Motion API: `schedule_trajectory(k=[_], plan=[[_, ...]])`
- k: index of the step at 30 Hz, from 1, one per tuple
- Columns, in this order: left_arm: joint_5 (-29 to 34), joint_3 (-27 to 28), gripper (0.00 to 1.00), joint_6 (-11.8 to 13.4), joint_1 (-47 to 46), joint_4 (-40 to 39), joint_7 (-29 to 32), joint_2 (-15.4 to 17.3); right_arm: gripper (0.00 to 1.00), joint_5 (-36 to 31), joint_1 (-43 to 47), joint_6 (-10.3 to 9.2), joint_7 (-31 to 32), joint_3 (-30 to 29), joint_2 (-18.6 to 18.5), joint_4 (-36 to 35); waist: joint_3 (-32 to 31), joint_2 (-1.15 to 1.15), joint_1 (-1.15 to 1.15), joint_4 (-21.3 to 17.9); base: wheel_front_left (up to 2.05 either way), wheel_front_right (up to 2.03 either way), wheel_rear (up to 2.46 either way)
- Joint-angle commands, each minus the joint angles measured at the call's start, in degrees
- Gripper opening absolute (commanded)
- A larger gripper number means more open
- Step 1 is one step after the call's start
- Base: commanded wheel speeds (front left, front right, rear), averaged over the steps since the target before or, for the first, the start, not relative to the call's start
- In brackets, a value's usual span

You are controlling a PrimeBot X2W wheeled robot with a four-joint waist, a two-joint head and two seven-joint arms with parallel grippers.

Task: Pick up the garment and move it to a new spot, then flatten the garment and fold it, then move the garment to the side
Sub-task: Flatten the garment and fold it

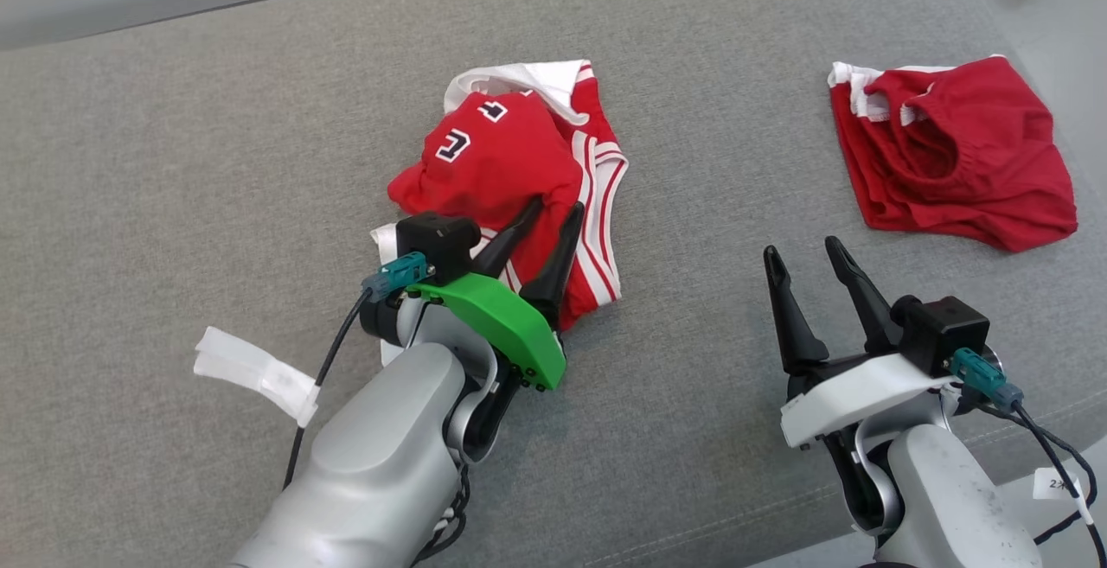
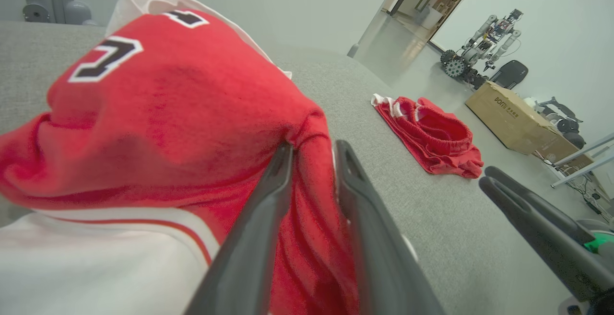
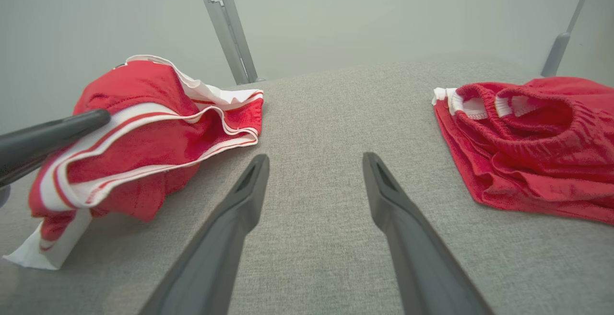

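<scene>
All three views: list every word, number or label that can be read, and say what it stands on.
"C" or similar, plus a second dark white-edged character, both creased: crumpled red and white sports jersey; reading unsure.
Dark print on the brown cardboard box: too blurred to read.
Handwriting starting "2" on the small white paper tag: rest unreadable.
White tape strip: no text readable.

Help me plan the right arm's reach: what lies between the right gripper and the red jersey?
Nothing: the stretch between the right gripper and the jersey is bare grey upholstery, as the right wrist view shows.
</scene>
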Motion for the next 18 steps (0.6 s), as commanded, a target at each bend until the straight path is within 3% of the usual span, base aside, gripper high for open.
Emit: schedule_trajectory(k=[1, 4, 10, 15, 18], plan=[[-0.20, -0.21, 1.00, 1.44, -0.43, 0.82, -0.58, 0.47, 1.00, 0.01, 0.81, -0.08, -0.15, -0.17, 0.19, 0.02, -1.72, 0.00, 0.00, -2.32, 0.00, 0.00, 0.00], [1.35, -0.16, 1.00, 3.64, -0.26, 3.05, -0.99, 0.39, 1.00, -0.15, 1.16, -0.08, -0.15, -0.80, 0.40, -0.11, -2.73, 0.00, 0.00, -1.61, 0.00, 0.00, 0.00], [11.21, 10.15, 1.00, 7.55, 5.09, -1.53, -0.90, 2.44, 1.00, -0.31, 2.26, -0.08, -0.15, -0.64, 0.71, -0.45, -5.70, 0.00, 0.00, 1.59, 0.00, 0.00, 0.00], [19.02, 20.61, 1.00, 8.68, 14.88, -8.20, -0.84, 3.82, 1.00, -0.21, 3.17, -0.08, -0.15, 0.41, 0.92, -0.30, -8.55, 0.00, 0.00, 3.79, 0.00, 0.00, 0.00], [22.59, 25.90, 1.00, 8.08, 20.66, -10.24, -0.85, 4.34, 1.00, -0.08, 3.65, -0.08, -0.15, 1.17, 1.02, -0.19, -9.99, 0.00, 0.00, 4.79, 0.00, 0.00, 0.00]])
